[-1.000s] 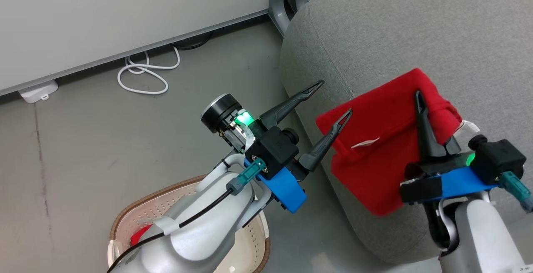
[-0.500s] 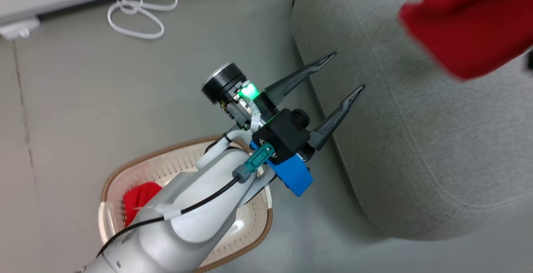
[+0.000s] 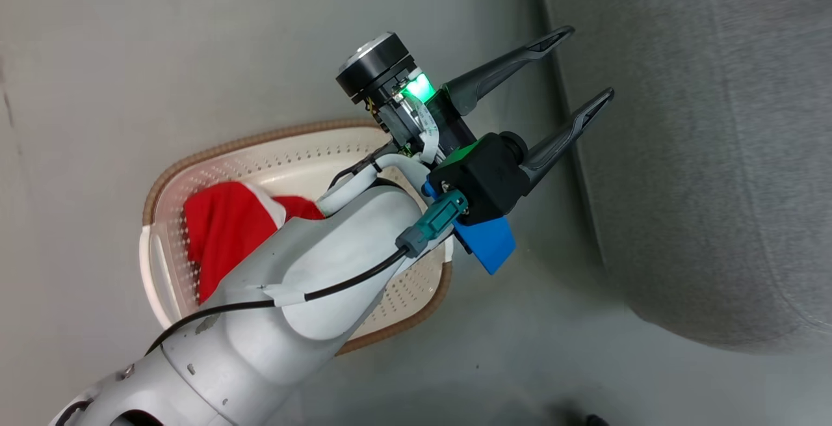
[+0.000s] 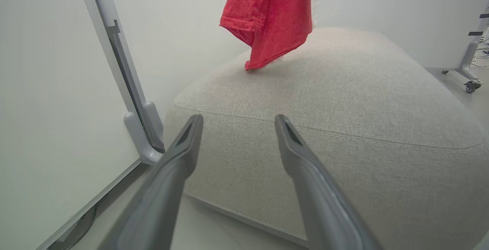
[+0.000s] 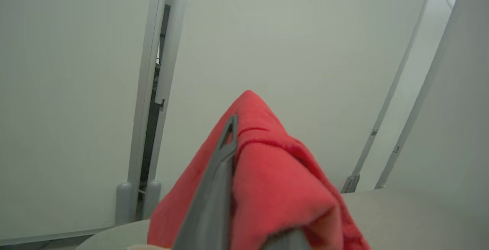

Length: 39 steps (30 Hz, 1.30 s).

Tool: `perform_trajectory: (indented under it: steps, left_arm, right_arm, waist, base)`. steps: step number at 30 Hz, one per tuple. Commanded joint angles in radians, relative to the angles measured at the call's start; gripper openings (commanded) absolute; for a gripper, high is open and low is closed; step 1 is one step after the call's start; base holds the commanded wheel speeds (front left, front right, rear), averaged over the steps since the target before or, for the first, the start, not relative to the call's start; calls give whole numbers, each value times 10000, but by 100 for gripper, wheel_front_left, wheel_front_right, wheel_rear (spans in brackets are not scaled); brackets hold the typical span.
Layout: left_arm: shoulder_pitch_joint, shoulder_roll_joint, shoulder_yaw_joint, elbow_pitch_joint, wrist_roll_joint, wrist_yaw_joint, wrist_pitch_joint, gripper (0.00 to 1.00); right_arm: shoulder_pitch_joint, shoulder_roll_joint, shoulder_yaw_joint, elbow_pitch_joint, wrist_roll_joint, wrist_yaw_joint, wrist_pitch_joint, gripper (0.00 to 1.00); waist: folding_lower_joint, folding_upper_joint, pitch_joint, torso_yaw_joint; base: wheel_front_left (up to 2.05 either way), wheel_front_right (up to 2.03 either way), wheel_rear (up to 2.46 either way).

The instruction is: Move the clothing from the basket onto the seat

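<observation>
The right gripper [image 5: 238, 139] has its two dark fingers pinched tight on a fold of red cloth, which bunches up over them and hides one finger almost to the tip. From that pinch the held garment [image 4: 273, 21] hangs down in a loose drape with a small label near its upper edge. Its lowest corner is at the top of the grey seat [image 4: 344, 89], towards the far end. I cannot tell whether it touches the cushion or hangs just clear of it.

The left gripper [image 3: 585, 65] holds nothing. Its fingers are spread wide and point at the side of the seat, above the strip of floor [image 3: 97, 55] between seat and basket.

The basket [image 3: 260, 136] stands on the floor close by the seat, partly under the left forearm. The second garment [image 3: 224, 231] lies in it, red with a white cuff, bunched towards one end.

As I judge it, the first garment is being delivered and only the release is left. The right arm needs to come down until most of the cloth rests on the cushion, well in from the rounded edge, and then open, or the cloth may slide off. After that, a reach down into the basket for the other piece is called for.
</observation>
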Motion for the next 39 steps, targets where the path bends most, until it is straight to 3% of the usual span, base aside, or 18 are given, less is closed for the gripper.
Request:
perform_trajectory:
  steps: [1,9,14,15,16,17,32,39]
  left_arm:
    - [-190,14,-14,17,21,-46,-42,100]
    - [-352,44,-77,63,-45,-57,-49,100]
    - [-353,21,-76,54,-73,-59,-51,100]
    - [-315,27,-64,49,-86,-60,-51,100]
    - [-256,34,-58,51,-101,-60,-51,100]
    - [-194,40,-49,48,-108,-47,-51,100]
    - [1806,113,812,-239,-699,380,-49,100]
    - [3379,318,1808,-508,-925,740,-43,100]
  right_arm:
    - [-192,-22,45,231,49,3,-42,0]
    - [465,623,223,2600,272,3,-40,0]
    - [697,722,320,3097,342,3,-40,2]
    - [764,766,253,3093,392,3,-40,42]
    - [862,826,273,3079,403,3,-40,63]
    - [964,870,311,3088,398,3,-40,100]
    - [4691,2089,515,1298,-411,5,-40,100]
    - [6288,2577,1139,-778,-398,3,-40,100]
  waist:
    - [-2,0,358,195]
    - [-2,0,543,312]
    - [-2,0,408,359]
    - [-2,0,358,354]
    - [-2,0,281,355]
    - [-2,0,207,356]
    - [-2,0,-2646,37]
    - [-2,0,-4117,442]
  base:
    - [0,0,0]
    - [0,0,0]
    - [0,0,0]
    - [0,0,0]
    - [0,0,0]
    - [0,0,0]
    - [0,0,0]
    - [0,0,0]
